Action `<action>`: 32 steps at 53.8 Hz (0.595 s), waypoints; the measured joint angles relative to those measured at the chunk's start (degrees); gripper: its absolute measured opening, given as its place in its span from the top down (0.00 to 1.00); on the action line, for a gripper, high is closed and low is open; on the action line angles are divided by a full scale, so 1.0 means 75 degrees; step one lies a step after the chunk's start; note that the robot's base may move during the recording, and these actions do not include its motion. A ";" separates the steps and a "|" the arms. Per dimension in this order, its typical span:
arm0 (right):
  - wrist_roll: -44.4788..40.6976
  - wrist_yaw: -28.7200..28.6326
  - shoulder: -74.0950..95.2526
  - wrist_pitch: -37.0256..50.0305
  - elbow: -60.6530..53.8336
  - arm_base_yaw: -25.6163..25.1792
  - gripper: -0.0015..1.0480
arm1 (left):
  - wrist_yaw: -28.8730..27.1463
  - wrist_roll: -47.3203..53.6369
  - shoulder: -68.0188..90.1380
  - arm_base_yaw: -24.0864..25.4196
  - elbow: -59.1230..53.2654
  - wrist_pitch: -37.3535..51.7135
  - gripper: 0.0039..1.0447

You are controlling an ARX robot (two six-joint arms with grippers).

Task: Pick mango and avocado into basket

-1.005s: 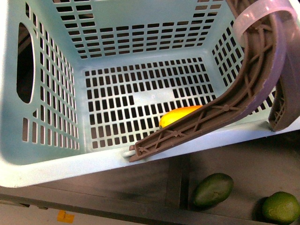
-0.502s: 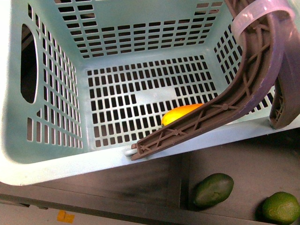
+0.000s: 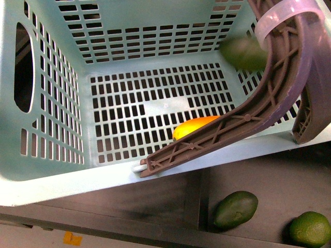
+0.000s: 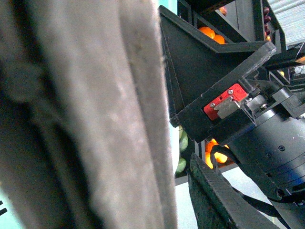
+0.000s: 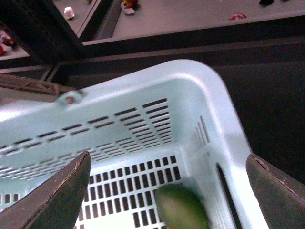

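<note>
since the earlier frames a blurred green fruit, read as the avocado (image 3: pixel 243 53), has appeared inside the basket (image 3: pixel 77 182) near its far right corner. the basket now sits slightly further left and the mango has moved with it. the fruit on the shelf below lies as before.

front view: the avocado is smeared by motion, level with the upper wall slots and just beside the brown ribbed handle (image 3: pixel 269 98), which is bound by a whitish zip tie (image 3: pixel 282 18). the mango (image 3: pixel 194 127) lies on the slotted floor near the front wall, its lower edge hidden by the handle. below the basket, on a dark shelf (image 3: pixel 155 201), rest a second dark green egg-shaped fruit (image 3: pixel 235 209) and a rounder, brighter green fruit (image 3: pixel 310 229), apart from each other. a small yellow tag (image 3: pixel 72 238) lies at lower left; any writing on it is too small to read.

left wrist view: a brown-grey surface (image 4: pixel 95 119), out of focus, fills the near half. the left gripper (image 4: pixel 186 143) shows black finger parts and a small red part (image 4: pixel 221 101) with two screws. how far it is open cannot be told. orange fruits (image 4: pixel 209 32) sit on racks behind.

right wrist view: the right gripper (image 5: pixel 166 193) is spread wide and holds nothing, its two fingers on either side of the basket's corner. the avocado (image 5: pixel 181 207), blurred, lies between and beyond them, over the slotted floor close to the corner wall.
</note>
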 joint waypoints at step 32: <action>0.0236 0.2428 -0.3692 -0.1886 -0.1705 -0.1553 0.08 | 0.0076 0.0003 0.0006 0.0006 -0.0012 0.0000 0.73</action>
